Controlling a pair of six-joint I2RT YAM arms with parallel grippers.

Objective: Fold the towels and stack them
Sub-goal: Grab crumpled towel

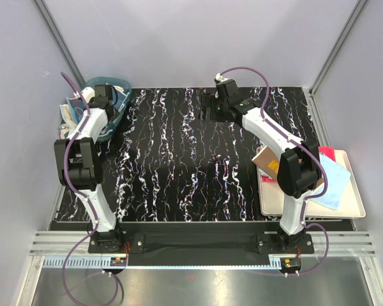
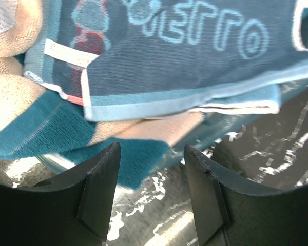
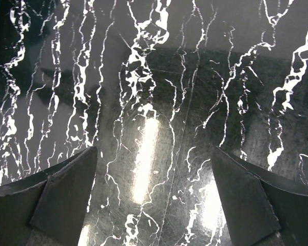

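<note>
Bright overhead glare, l-wrist cam blurry

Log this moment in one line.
left gripper: open over towels in basket, nothing held | right gripper: open over mat | tray: blue towel on top

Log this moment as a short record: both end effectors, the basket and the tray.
left end effector: open, empty, just short of a blue lettered towel
right end effector: open, empty, over the bare table
basket: far left, towels heaped inside
tray: near right, holds a light blue towel and a red towel, partly hidden by the right arm
</note>
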